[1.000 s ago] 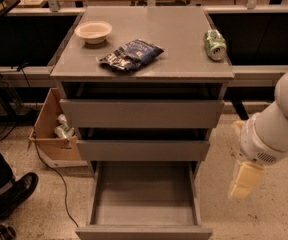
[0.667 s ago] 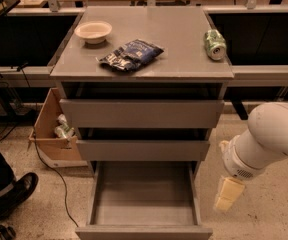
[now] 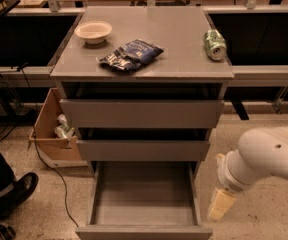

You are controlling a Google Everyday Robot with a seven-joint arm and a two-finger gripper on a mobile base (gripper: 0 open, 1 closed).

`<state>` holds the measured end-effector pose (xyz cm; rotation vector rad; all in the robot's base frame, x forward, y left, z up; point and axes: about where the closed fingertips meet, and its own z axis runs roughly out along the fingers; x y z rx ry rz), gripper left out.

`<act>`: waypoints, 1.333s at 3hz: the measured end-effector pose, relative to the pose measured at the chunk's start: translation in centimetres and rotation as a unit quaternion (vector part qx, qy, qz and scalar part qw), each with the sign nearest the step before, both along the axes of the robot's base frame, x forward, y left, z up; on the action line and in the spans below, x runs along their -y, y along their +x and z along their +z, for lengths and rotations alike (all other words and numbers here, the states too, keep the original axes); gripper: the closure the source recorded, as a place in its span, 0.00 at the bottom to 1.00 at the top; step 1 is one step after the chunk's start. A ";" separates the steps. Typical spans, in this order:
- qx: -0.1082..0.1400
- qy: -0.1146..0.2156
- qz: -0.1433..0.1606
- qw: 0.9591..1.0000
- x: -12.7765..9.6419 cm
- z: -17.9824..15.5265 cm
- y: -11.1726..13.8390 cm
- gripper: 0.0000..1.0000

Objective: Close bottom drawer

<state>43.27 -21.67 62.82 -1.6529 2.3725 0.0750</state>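
Currently: bottom drawer (image 3: 144, 196) wide open, 0 progress. Gripper (image 3: 220, 205) low, just right of drawer; open/shut can't tell. Push pending.

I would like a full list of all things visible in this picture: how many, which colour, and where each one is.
cabinet: one, grey, centre
bowl: one, cream, cabinet top, back left
snack bag: one, dark blue, cabinet top, middle
can: one, green, lying on cabinet top, right edge
top drawer: one, grey, just under the top
middle drawer: one, grey, below the top drawer
bottom drawer: one, grey, lowest, pulled far out
cardboard box: one, brown, floor left of cabinet, items inside
shoe: one, black, floor, far left
robot arm: one, white, lower right
pincer: one, pale yellow, low, beside the bottom drawer's right side
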 end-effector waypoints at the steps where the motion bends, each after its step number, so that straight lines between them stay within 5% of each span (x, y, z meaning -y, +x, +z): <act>1: 0.015 0.012 -0.008 1.000 -0.2 -5.2 1.3 0.00; 4: 0.021 0.048 0.053 0.997 -6.3 -26.9 7.1 0.00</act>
